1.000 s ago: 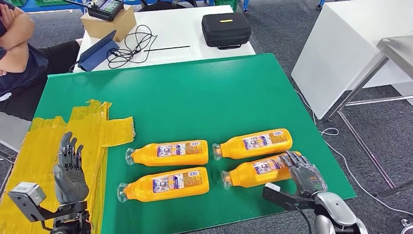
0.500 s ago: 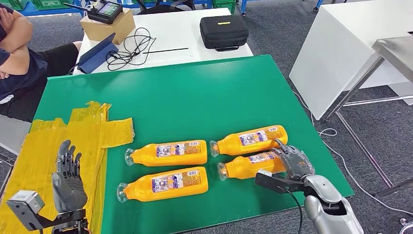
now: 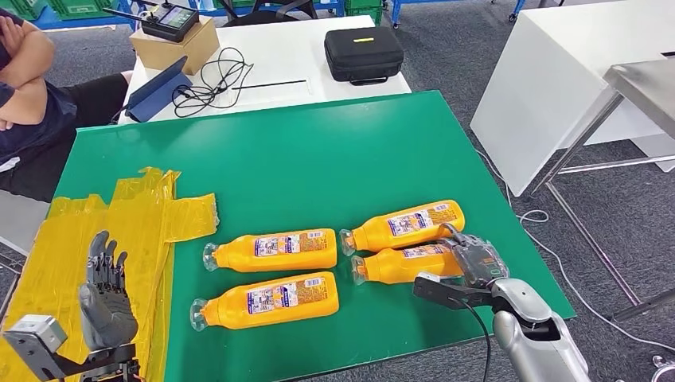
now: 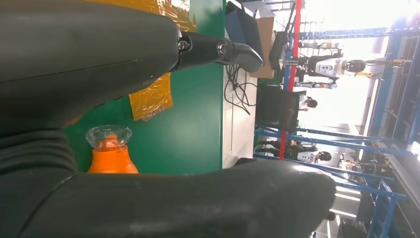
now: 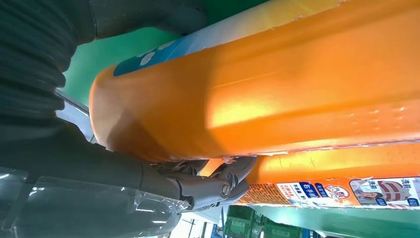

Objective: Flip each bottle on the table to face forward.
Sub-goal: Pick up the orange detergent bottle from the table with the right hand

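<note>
On desk (image 3: 318, 167): four orange bottles lying flat.
Right hand (image 3: 476, 261): fingers wrapped around near-right bottle (image 3: 402, 264) base.
Left hand (image 3: 103, 296): fingers spread, holding nothing, above yellow tape (image 3: 143, 211).

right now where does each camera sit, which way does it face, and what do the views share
Head view: high on the body, facing forward and down at the green table with four orange plastic bottles; left hand raised and empty, right hand on the near right bottle.
Left wrist view: behind the left hand, facing across the table.
Right wrist view: behind the right hand, facing the near right bottle.
Shared: that bottle in the head and right wrist views, the green table in all.
</note>
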